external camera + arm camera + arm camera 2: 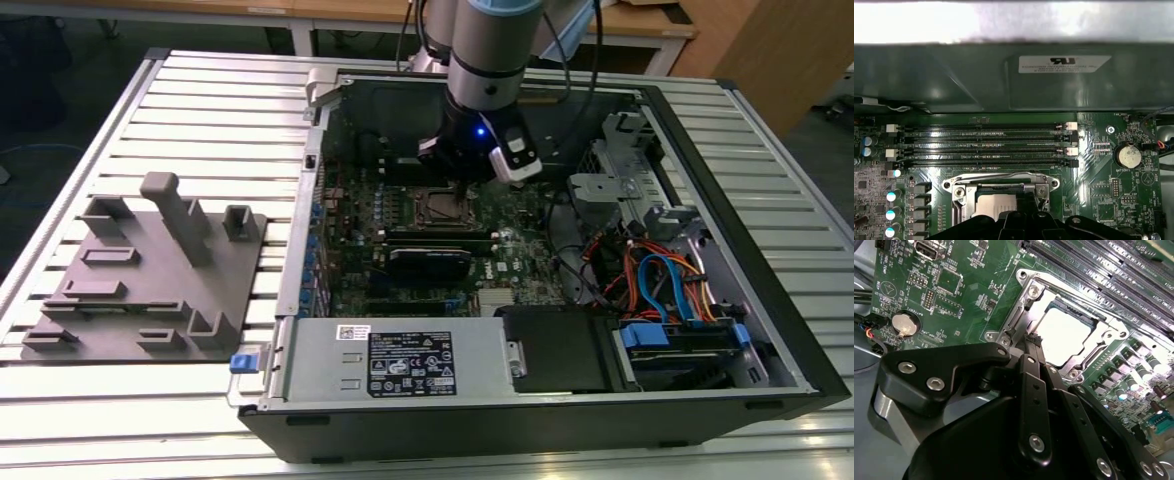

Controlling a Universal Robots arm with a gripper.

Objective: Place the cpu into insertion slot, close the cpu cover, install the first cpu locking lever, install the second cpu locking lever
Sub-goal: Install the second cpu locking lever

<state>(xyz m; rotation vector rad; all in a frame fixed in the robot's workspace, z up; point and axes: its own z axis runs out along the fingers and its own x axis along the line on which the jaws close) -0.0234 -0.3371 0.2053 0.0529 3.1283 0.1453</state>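
The end effector hovers low over the motherboard, fingers pressed together with nothing between them, tips at the rim of the insertion slot. The cpu already sits in the slot, its pale top showing through the window of the cpu cover, which lies flat over it. The narrow closed tip seems suited to pushing a thin locking lever along the socket's edge.

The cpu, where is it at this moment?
The cpu sits in the insertion slot on the green motherboard, beside the memory slots, just beyond the gripper in both wrist views.
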